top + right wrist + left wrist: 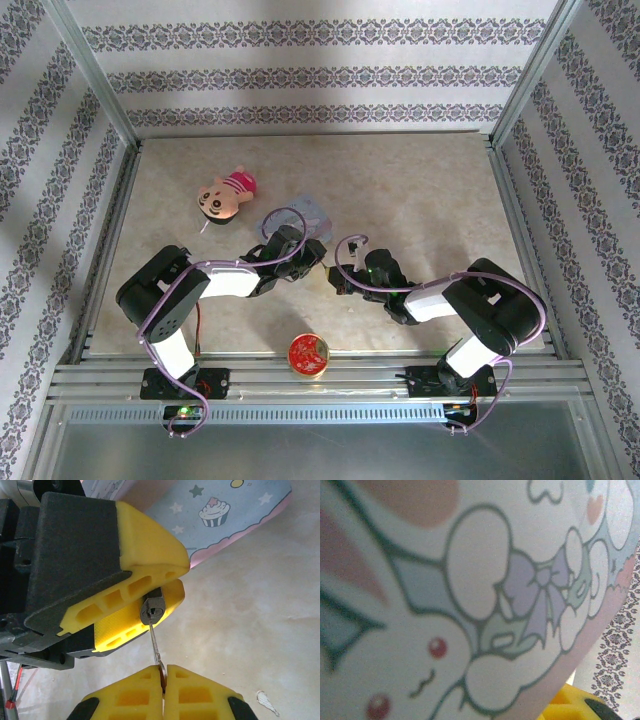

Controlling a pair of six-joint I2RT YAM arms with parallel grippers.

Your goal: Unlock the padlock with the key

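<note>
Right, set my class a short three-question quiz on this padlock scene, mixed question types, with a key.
1. True or false: the right gripper is shut on the key.
2. What holds the padlock? A) left gripper B) right gripper C) neither
3. Fill in: the pale blue thing beyond the padlock is a ___.

Key: 1 true; 2 A; 3 card
</note>
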